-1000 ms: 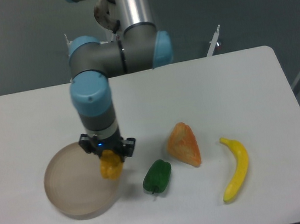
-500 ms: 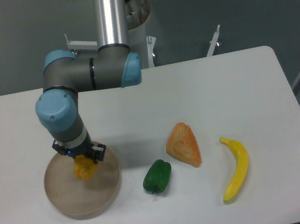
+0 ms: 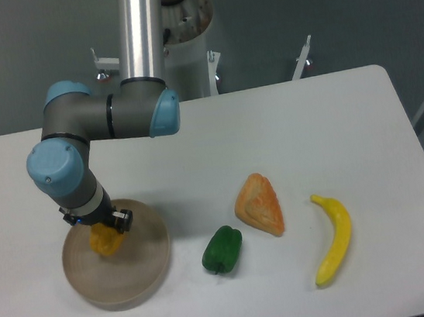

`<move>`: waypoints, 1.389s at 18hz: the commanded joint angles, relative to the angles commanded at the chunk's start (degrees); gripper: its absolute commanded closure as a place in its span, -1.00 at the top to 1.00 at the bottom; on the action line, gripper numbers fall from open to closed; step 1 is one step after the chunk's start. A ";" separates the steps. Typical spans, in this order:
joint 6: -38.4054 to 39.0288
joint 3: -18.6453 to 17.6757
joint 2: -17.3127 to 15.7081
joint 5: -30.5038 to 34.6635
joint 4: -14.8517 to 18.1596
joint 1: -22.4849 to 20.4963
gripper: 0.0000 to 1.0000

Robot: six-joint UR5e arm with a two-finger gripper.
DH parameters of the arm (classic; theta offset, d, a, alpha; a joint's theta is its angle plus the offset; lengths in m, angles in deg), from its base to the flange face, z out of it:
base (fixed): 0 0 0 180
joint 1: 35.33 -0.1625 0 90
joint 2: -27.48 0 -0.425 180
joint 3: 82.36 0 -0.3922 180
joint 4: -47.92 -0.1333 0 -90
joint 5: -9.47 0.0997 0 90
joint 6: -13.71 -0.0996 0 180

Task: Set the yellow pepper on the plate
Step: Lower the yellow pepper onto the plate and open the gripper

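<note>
Now | claw (image 3: 103, 234) pinching yellow pepper (image 3: 107, 243) | over plate (image 3: 145, 270)

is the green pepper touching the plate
Apart. The camera view shows a clear strip of white table between the green pepper and the plate rim.

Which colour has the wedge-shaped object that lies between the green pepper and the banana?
Orange, with paler streaks; the wedge-shaped object shows plainly in the fixed camera view.
</note>
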 joint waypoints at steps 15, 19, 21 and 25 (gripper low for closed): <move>-0.09 0.53 0.62 0.09 -0.18 0.00 0.18; -0.09 0.88 0.35 1.84 0.00 0.00 0.99; -0.17 1.31 -0.26 1.85 0.09 -0.09 0.99; -1.31 2.28 -2.36 1.85 0.26 -2.27 0.99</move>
